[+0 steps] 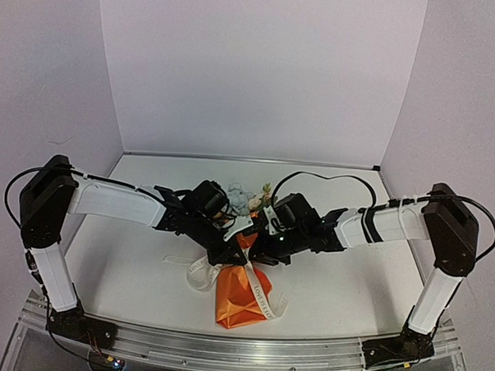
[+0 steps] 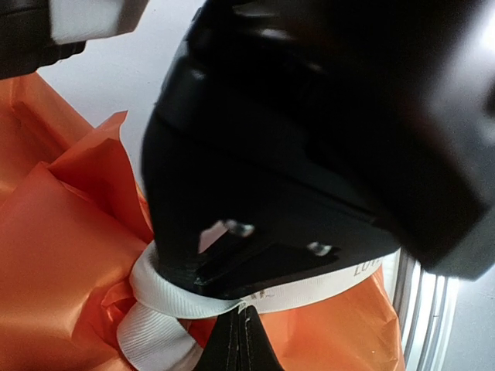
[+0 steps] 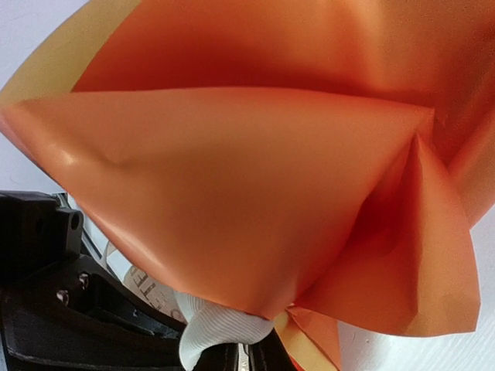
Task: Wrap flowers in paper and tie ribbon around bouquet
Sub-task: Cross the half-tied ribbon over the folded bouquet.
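**Left gripper** [image 2: 242, 315]: The jaws are being held fully closed, and the ribbon [image 2: 158, 313] is being pinched at their tips. The ribbon is being carried as a band around the pinched waist of the bouquet [image 1: 241, 294], directly ahead of the fingertips. In the left wrist view, the orange paper [image 2: 66, 255] is lying to the left of that band and below it.

**Between the grippers:** The paper is being presented as a closed cone around the stems. The flowers [image 1: 243, 198] are protruding beyond both grippers, on the far side of the fingertips. The broad folded end of the cone is being supported by the table [image 1: 129, 267] on the near side of the fingertips. Loose ribbon loops are trailing on the table to either side of the cone.

**Right gripper** [image 3: 246, 354]: The jaws are being held almost closed. A fold of ribbon is apparently being clamped at the fingertips, just under the lower edge of the paper. The two grippers are positioned nearly tip to tip at the waist.

**Progress, as judged:** Wrapping is being treated as complete. The ribbon is being drawn around the waist, but the crossing is being hidden by the grippers, so whether a knot is formed cannot be told. Tightening of the tie and release of both ribbon ends are being counted as outstanding.
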You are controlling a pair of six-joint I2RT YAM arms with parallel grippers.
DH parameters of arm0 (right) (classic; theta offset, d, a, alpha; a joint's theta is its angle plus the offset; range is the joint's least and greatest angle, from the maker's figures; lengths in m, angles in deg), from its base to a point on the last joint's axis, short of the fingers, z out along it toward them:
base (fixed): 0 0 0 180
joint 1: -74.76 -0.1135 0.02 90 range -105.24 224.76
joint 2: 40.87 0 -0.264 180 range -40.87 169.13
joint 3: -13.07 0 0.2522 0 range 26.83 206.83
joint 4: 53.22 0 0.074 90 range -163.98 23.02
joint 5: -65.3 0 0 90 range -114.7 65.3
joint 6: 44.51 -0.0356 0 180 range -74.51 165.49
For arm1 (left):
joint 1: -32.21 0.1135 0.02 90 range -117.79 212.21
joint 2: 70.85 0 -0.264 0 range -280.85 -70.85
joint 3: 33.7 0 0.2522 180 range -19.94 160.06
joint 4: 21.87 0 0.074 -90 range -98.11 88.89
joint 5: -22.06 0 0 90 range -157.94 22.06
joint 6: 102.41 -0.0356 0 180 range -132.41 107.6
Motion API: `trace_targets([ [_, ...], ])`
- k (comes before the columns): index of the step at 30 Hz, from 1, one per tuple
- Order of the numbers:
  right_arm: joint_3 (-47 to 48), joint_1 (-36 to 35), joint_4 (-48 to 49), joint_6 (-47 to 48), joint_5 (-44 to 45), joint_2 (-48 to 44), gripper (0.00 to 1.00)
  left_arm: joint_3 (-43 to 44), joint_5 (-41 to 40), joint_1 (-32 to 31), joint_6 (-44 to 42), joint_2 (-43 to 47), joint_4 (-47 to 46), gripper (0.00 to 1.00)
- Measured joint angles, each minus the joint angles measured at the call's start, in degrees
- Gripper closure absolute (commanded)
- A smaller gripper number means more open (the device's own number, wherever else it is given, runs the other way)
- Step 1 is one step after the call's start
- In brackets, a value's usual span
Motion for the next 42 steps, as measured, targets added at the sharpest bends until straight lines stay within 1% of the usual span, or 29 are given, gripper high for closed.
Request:
trace_targets([
  [7, -2.41, 0.00, 0.20, 0.02, -0.01, -0.45, 0.90, 0.00, -1.31, 0.00, 0.14, -1.69, -0.50, 1.00],
  [12, -4.03, 0.00, 0.17, 0.03, -0.04, -2.86, 0.88, 0.00, -2.01, -0.01, 0.14, -2.01, -0.58, 1.00],
  [14, -4.41, 0.00, 0.18, 0.06, -0.03, -4.07, 0.86, 0.00, -2.24, -0.04, 0.14, -2.02, -0.60, 1.00],
  [20, -5.15, 0.00, 0.19, 0.41, 0.02, -7.00, 0.74, 0.02, -2.47, -0.04, 0.14, -2.21, -0.77, 1.00],
  [24, -5.07, 0.00, -0.53, 1.08, 0.09, -7.11, 0.72, 0.02, -2.49, -0.04, 0.14, -2.34, -0.96, 1.00],
  [30, -2.32, 0.00, -2.18, 1.31, 0.12, -4.38, 0.74, 0.02, -2.55, -0.04, 0.24, -2.37, -0.98, 1.00],
  [32, -1.89, 0.00, -2.37, 1.30, 0.26, -3.44, 0.76, 0.02, -2.61, -0.04, 0.19, -2.37, -0.97, 1.00],
  [39, -1.66, 0.00, -3.18, 1.12, 1.41, -2.25, 0.93, 0.02, -2.73, -0.04, 0.21, -2.37, -0.99, 0.99],
  [42, -1.66, 0.00, -3.30, 1.26, 1.75, -2.25, 1.00, -0.04, -2.92, -0.05, 0.59, -2.33, -1.41, 0.95],
])
